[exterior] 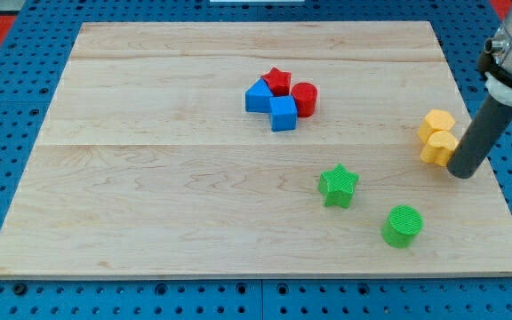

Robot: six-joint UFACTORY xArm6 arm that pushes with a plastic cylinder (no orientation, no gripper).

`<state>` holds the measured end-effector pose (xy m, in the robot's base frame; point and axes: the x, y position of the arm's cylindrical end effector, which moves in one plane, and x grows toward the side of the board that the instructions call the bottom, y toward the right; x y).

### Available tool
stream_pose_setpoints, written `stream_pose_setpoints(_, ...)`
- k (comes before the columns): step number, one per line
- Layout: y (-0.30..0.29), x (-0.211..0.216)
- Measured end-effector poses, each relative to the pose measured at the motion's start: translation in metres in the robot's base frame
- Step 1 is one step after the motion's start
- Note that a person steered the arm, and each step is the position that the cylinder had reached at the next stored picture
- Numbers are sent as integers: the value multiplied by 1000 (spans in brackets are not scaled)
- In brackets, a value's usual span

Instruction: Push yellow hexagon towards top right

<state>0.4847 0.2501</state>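
The arm carries no claw, only a dark rod that holds nothing. The tip (pixel 462 173) rests near the board's (pixel 149 196) right edge, just beside and to the lower right of the lower yellow block (pixel 438 148), apparently touching it. A yellow hexagon (pixel 436 123) sits directly above that block, touching it. Near the top centre, a red star (pixel 276 81), red cylinder (pixel 305 99) and two blue blocks (pixel 258 96) (pixel 284 114) cluster together. A green star (pixel 338 185) and green cylinder (pixel 403 225) lie towards the bottom right corner
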Motion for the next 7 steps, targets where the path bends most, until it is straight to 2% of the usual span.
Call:
stream_pose_setpoints(2, 4, -27)
stream_pose_setpoints(3, 15, -20)
stream_pose_setpoints(4, 25, 36)
stream_pose_setpoints(5, 14, 55)
stream_pose_setpoints(6, -12, 37)
stream_pose_setpoints(7, -20, -24)
